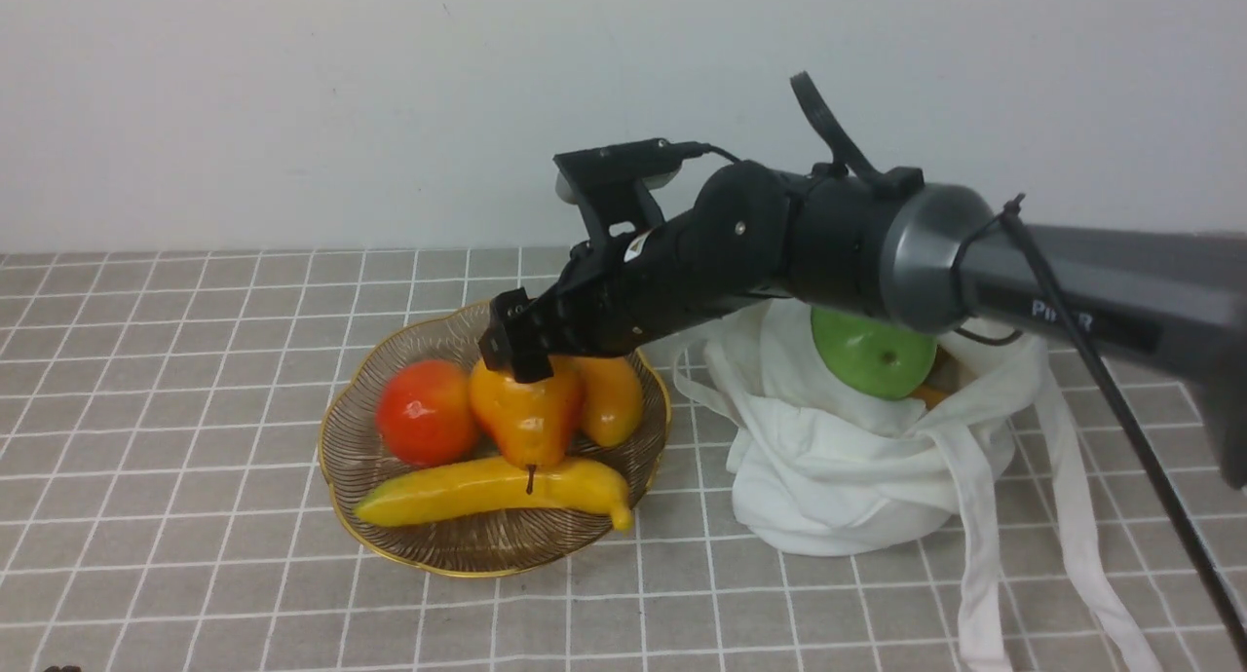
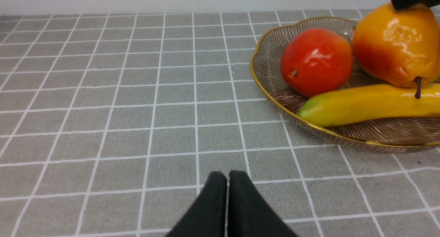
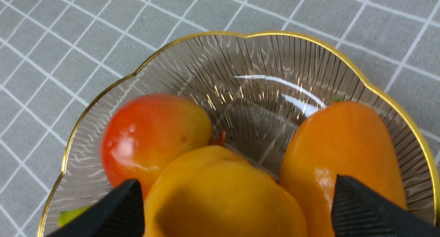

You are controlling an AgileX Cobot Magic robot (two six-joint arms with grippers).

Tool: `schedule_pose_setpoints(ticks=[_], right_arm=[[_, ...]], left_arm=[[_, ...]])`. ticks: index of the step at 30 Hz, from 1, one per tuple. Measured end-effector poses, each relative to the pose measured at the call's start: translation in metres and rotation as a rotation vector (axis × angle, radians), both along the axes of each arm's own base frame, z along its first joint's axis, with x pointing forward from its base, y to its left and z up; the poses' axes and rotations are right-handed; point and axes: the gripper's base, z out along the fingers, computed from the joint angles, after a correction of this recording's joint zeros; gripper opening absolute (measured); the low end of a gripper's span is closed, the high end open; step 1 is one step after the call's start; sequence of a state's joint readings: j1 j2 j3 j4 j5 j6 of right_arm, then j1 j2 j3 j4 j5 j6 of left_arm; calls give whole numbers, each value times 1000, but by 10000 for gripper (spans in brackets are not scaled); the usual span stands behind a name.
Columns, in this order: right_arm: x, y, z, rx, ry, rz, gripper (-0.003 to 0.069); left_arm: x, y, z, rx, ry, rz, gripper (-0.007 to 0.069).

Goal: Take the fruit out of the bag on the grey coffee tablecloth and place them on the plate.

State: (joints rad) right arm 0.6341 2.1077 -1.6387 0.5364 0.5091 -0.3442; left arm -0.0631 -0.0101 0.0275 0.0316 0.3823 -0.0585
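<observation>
My right gripper (image 1: 521, 355) hovers over the plate (image 1: 468, 547), jaws spread wide around the top of an orange-yellow pear-shaped fruit (image 1: 526, 414). The fruit rests stem-down on a yellow banana (image 1: 487, 487). In the right wrist view the gripper (image 3: 236, 179) shows a gap between one finger (image 3: 357, 209) and the fruit (image 3: 220, 195). A red fruit (image 1: 426, 412) and an orange mango (image 1: 609, 394) also lie in the plate. A green apple (image 1: 872, 355) sits in the white bag (image 1: 838, 477). My left gripper (image 2: 227, 177) is shut and empty over the grey tablecloth (image 2: 137, 92).
The bag's long straps (image 1: 1072, 516) trail toward the front right. My right arm (image 1: 877, 243) reaches across above the bag. A white wall (image 1: 292, 97) stands behind the table. In the left wrist view the plate (image 2: 271, 48) lies ahead of the gripper.
</observation>
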Motion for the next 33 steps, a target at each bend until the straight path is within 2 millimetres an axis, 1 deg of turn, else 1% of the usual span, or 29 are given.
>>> schedule_pose_setpoints(ticks=[4, 6, 7, 9, 11, 13, 14, 15, 16, 17, 18, 20, 21, 22, 23, 24, 25, 26, 27, 28, 29, 30, 31, 32, 33], right_arm=[[1, 1, 3, -3, -6, 8, 689], [1, 1, 10, -20, -19, 32, 690], [1, 1, 19, -45, -38, 60, 690], [0, 0, 28, -70, -57, 82, 688], [-2, -4, 49, -111, -85, 101, 675], [-7, -12, 76, -146, -112, 92, 647], [-9, -18, 92, -179, -126, 74, 618], [-12, -23, 103, -207, -142, 63, 599], [-17, -31, 120, -236, -164, 37, 562], [-23, -42, 142, -264, -187, -8, 497], [-29, -51, 158, -282, -210, -38, 441], [-40, -67, 181, -328, -233, -88, 367], [-54, -86, 207, -368, -271, -147, 262], [-58, -92, 212, -379, -269, -167, 221], [-74, -111, 234, -402, -294, -229, 129], [-82, -118, 243, -397, -301, -252, 94], [-104, -139, 269, -370, -346, -312, 32], [-107, -142, 272, -368, -352, -320, 27], [-122, -154, 288, -335, -383, -349, 9], [-152, -177, 314, -254, -435, -392, -6], [-160, -183, 319, -234, -445, -401, -8], [-178, -196, 332, -177, -469, -423, -10], [-202, -212, 346, -115, -502, -438, -12], [-214, -220, 351, -82, -513, -441, -12], [-240, -237, 358, -21, -538, -444, -12]], left_arm=[[0, 0, 0, 0, 0, 0, -8], [0, 0, 0, 0, 0, 0, -8], [0, 0, 0, 0, 0, 0, -8], [0, 0, 0, 0, 0, 0, -8], [0, 0, 0, 0, 0, 0, -8], [0, 0, 0, 0, 0, 0, -8], [0, 0, 0, 0, 0, 0, -8], [0, 0, 0, 0, 0, 0, -8], [0, 0, 0, 0, 0, 0, -8], [0, 0, 0, 0, 0, 0, -8], [0, 0, 0, 0, 0, 0, -8], [0, 0, 0, 0, 0, 0, -8], [0, 0, 0, 0, 0, 0, -8], [0, 0, 0, 0, 0, 0, -8], [0, 0, 0, 0, 0, 0, -8], [0, 0, 0, 0, 0, 0, -8], [0, 0, 0, 0, 0, 0, -8], [0, 0, 0, 0, 0, 0, -8], [0, 0, 0, 0, 0, 0, -8], [0, 0, 0, 0, 0, 0, -8], [0, 0, 0, 0, 0, 0, -8], [0, 0, 0, 0, 0, 0, -8], [0, 0, 0, 0, 0, 0, -8], [0, 0, 0, 0, 0, 0, -8], [0, 0, 0, 0, 0, 0, -8]])
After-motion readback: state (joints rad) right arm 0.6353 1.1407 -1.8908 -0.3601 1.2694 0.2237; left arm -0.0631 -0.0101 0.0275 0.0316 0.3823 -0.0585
